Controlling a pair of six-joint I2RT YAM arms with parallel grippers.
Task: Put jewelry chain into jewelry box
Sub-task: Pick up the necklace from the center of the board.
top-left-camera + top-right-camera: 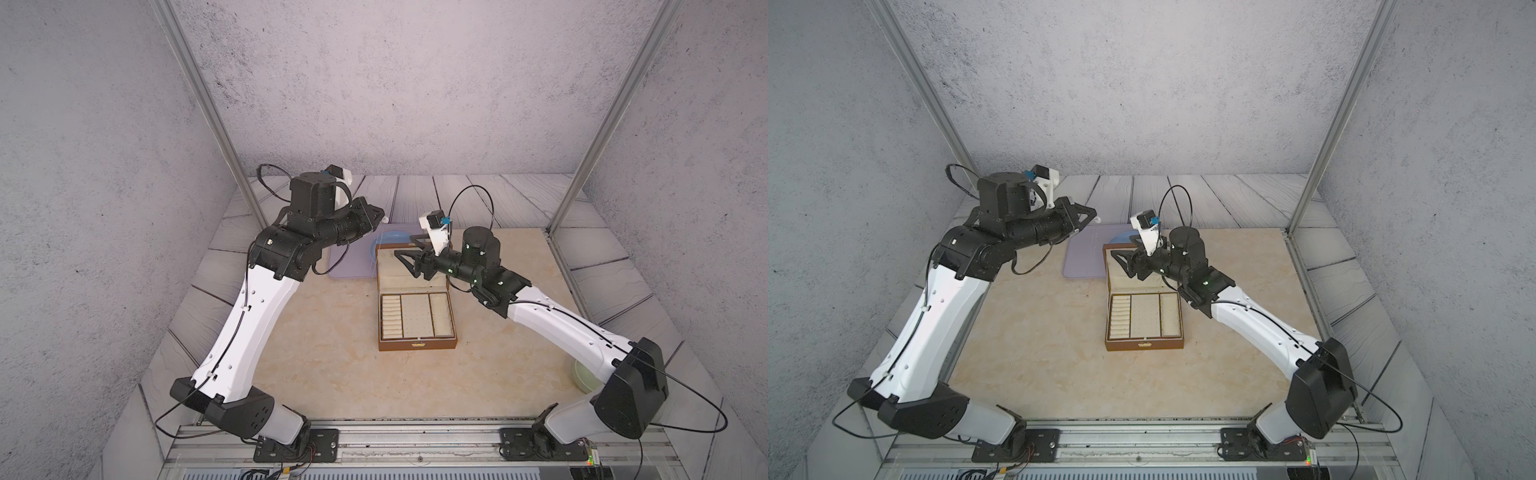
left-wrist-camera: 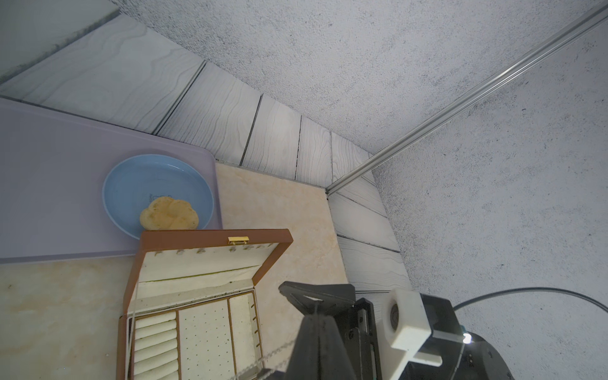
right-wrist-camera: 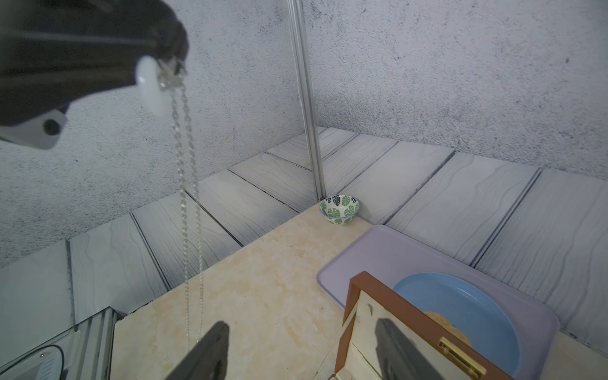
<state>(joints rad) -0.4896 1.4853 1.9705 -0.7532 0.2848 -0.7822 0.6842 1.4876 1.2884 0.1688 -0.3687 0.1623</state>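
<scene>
Now the step: I am holding the jewelry chain (image 3: 182, 184) up in the air so it hangs down long. It is not in the jewelry box (image 1: 395, 345) yet.
Left jaws: the left gripper (image 3: 164, 69) is pinched tight on the top of the chain, high above the desk (image 1: 324, 365).
Right jaws: the right gripper (image 3: 301, 324) is spread apart and holds nothing. It sits lower down, next to the box's open lid.
Chain: two thin silver strands hang from the left jaws. The low end is close by one of the right gripper's fingers (image 3: 210, 348). I cannot tell if it is between the two.
Box: it is open on the desk with the lid standing up. Inside is cream, with ring rolls on one side, a dotted pad in the middle and a narrow slot on the other side. They look empty to me.
Next move: I think the right jaws must catch the low end. Then both arms go over a slot and let the chain down slowly. It may swing and bunch up.
Writing: a tiny dark mark on the blue plate (image 2: 158, 184) is too small to read. The gold clasp (image 2: 237, 240) shows no words I can read.
</scene>
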